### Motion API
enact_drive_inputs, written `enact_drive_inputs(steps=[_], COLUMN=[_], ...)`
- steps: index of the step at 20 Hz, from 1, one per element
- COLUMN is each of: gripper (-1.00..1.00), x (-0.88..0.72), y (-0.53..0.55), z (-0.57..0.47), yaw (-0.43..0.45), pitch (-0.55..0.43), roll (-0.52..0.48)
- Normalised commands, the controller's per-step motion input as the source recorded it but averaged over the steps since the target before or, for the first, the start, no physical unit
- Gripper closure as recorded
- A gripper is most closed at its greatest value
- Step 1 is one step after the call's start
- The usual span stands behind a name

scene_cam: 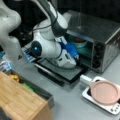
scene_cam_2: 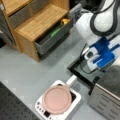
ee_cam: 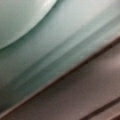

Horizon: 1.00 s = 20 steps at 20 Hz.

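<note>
My gripper [scene_cam: 74, 52], with blue parts on a white hand, reaches into the open mouth of a silver toaster oven [scene_cam: 100, 30]. Its fingertips are hidden inside. A teal dish [scene_cam: 80, 43] with something reddish in it sits on the oven's rack, just beyond the hand. In the wrist view the teal dish [ee_cam: 37, 42] fills the upper left at very close range, with a dark rack bar [ee_cam: 82, 92] below it. The oven's glass door [scene_cam: 63, 71] lies folded down under the arm. In a front view the gripper [scene_cam_2: 103, 58] hangs above the door [scene_cam_2: 81, 71], beside the oven [scene_cam_2: 107, 100].
A pink pan [scene_cam: 105, 92] with a white handle rests on a white cooker [scene_cam: 87, 96] right of the door; both front views show the pan [scene_cam_2: 56, 100]. A wooden cabinet [scene_cam_2: 37, 23] has an open drawer [scene_cam_2: 51, 37] holding yellow and green items.
</note>
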Motion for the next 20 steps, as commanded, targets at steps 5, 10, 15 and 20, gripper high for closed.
enact_drive_inputs(steps=[5,10,15,20], gripper=[1.00,1.00,1.00,1.00], x=[0.09,0.13,0.16,0.17], y=[-0.11,-0.06,-0.02,-0.06], z=[-0.05,-0.04,-0.08,-0.07], yaw=[0.009,0.006,-0.001,0.035], pitch=[-0.044,-0.036,-0.039,-0.073], roll=[0.034,0.014,0.004,-0.024])
